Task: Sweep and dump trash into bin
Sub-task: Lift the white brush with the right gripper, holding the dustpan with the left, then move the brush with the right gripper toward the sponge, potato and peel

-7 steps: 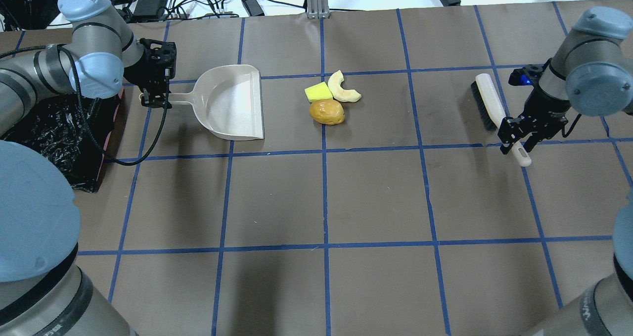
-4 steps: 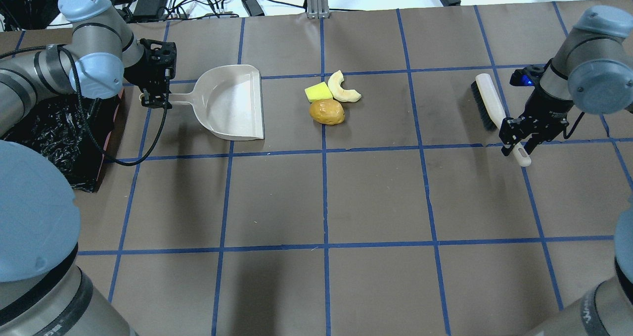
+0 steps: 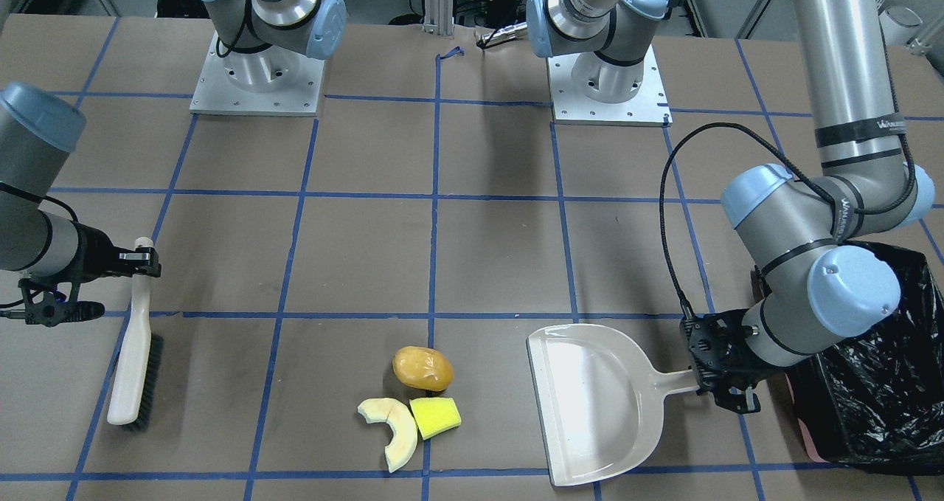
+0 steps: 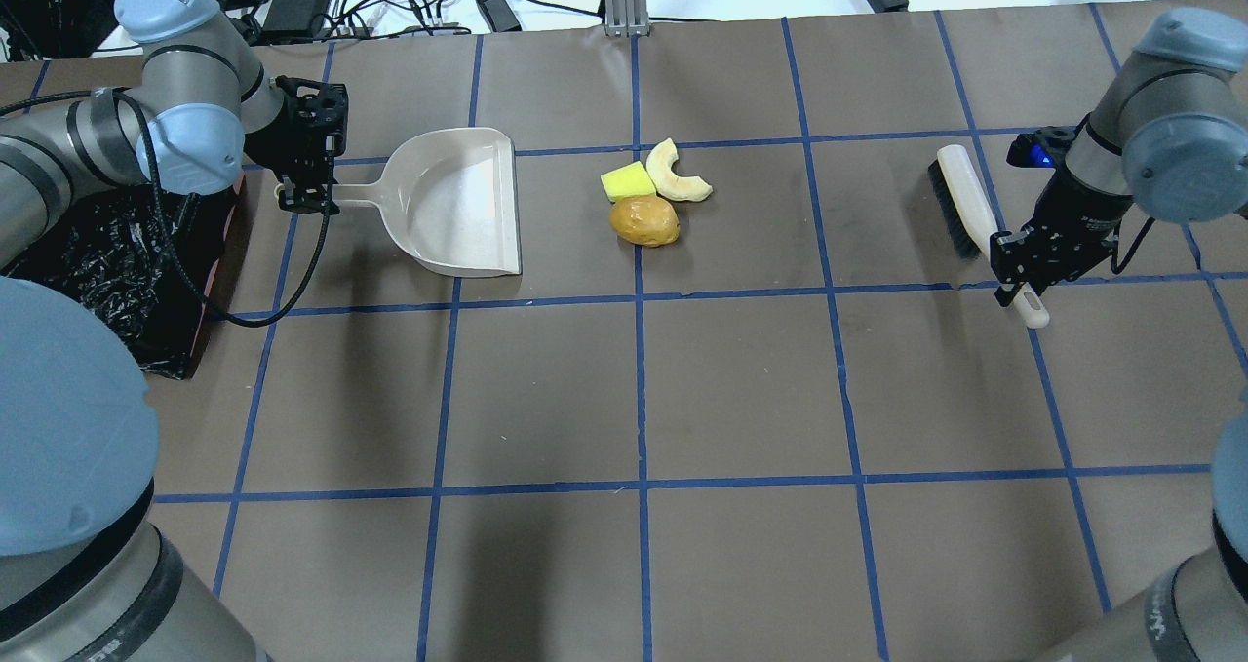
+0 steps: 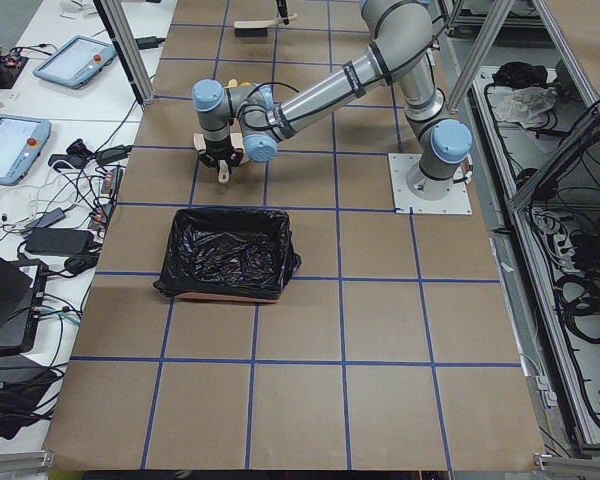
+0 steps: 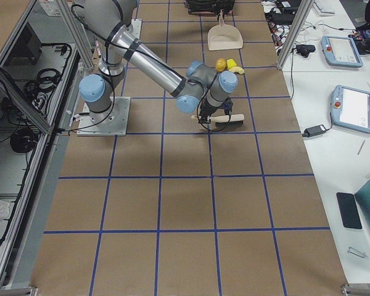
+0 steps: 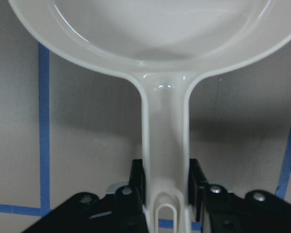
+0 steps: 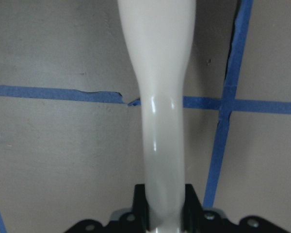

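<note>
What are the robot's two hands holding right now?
Left gripper: shut on the dustpan handle.
Right gripper: shut on the brush handle.

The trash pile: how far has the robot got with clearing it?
Barely begun. Done: the left gripper holds the dustpan by its handle, the right gripper the brush. In hand: nothing swept yet; the potato-shaped lump, melon-rind slice and yellow-green wedge lie between the tools. Left: sweep them into the dustpan, then tip it into the black-lined bin.

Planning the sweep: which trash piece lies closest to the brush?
The pale curved melon-rind slice; the golden-brown potato-shaped lump and yellow-green wedge sit nearer the beige dustpan.
</note>
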